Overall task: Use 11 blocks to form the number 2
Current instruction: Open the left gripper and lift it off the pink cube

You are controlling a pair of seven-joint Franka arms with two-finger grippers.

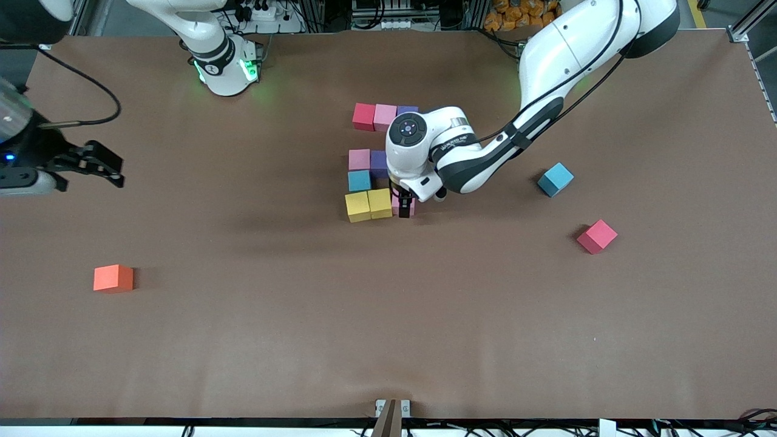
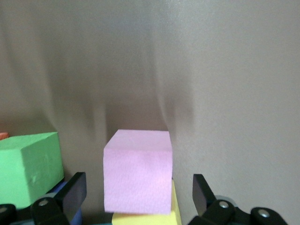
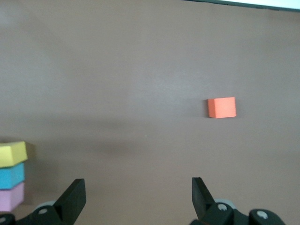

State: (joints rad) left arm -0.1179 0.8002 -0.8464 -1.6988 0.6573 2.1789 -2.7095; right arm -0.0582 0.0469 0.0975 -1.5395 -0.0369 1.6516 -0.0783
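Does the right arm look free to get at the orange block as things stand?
Probably yes. The orange block sits alone on bare table toward the right arm's end, nothing touching it. The right gripper waits nearby with jaws open; the left gripper is busy at the pink block.

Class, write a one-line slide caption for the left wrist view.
Left gripper, fingers open, straddles a pink cube beside a yellow cube; green cube alongside.

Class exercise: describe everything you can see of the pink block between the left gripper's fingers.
The pink block is a small matte foam cube, pale pink, with crisp edges and a slightly grainy surface. It sits upright and square on the table, at the end of the nearest row beside a yellow block that it appears to touch. The left gripper straddles it, open, fingers clear of its sides.
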